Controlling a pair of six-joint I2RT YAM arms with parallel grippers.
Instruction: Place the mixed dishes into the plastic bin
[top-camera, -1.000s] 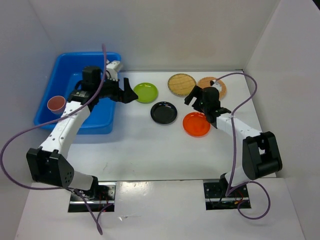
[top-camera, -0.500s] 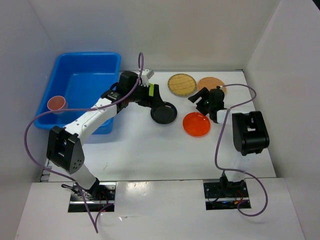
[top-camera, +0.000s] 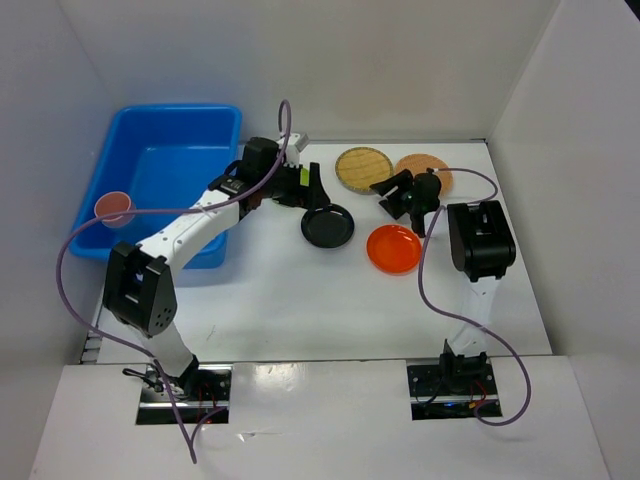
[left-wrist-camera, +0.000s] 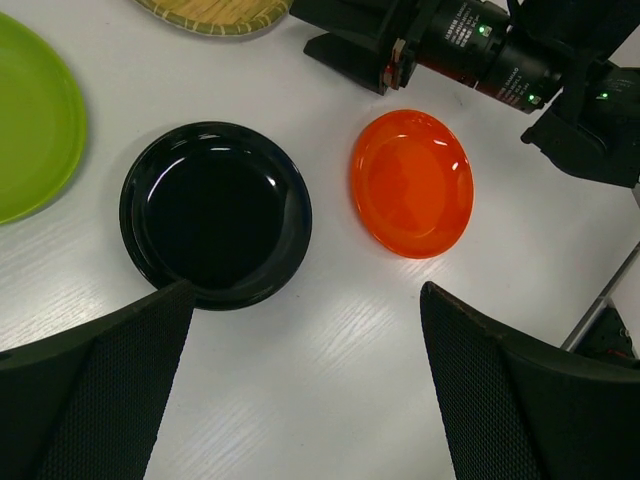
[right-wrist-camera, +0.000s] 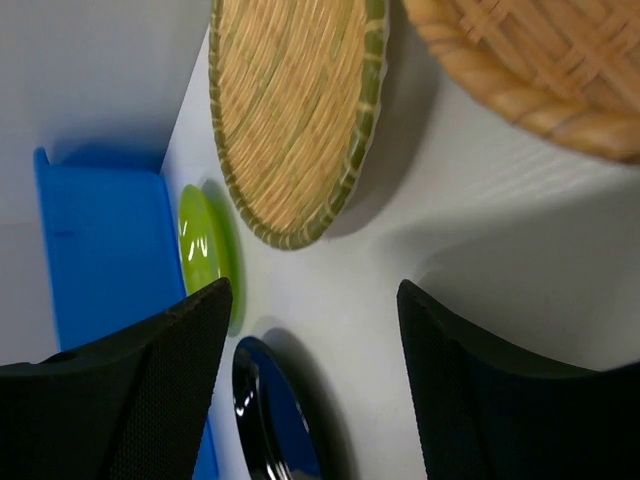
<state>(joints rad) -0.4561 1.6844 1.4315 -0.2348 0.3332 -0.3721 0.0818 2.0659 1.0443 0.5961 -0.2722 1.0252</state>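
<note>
The blue plastic bin (top-camera: 160, 165) stands at the far left, with a salmon-pink cup (top-camera: 113, 207) at its left rim. My left gripper (top-camera: 310, 192) is open and empty. It hovers beside the black plate (left-wrist-camera: 215, 213), with the lime green plate (left-wrist-camera: 30, 130) to its left and the orange plate (left-wrist-camera: 412, 182) to its right. My right gripper (top-camera: 388, 196) is open over bare table, between the green-rimmed woven plate (right-wrist-camera: 295, 120) and the black plate (right-wrist-camera: 265, 410). A tan woven plate (right-wrist-camera: 540, 70) lies at the upper right of the right wrist view.
White walls close the table at the back and on both sides. The right arm's upper link (top-camera: 480, 240) stands folded just right of the orange plate (top-camera: 393, 248). A purple cable (top-camera: 75, 240) loops over the bin's near side.
The left arm has swung from over the bin to the right, to the lime and black plates. The right arm has folded upright, its gripper shifting toward the woven plates with its jaws somewhat narrower.
</note>
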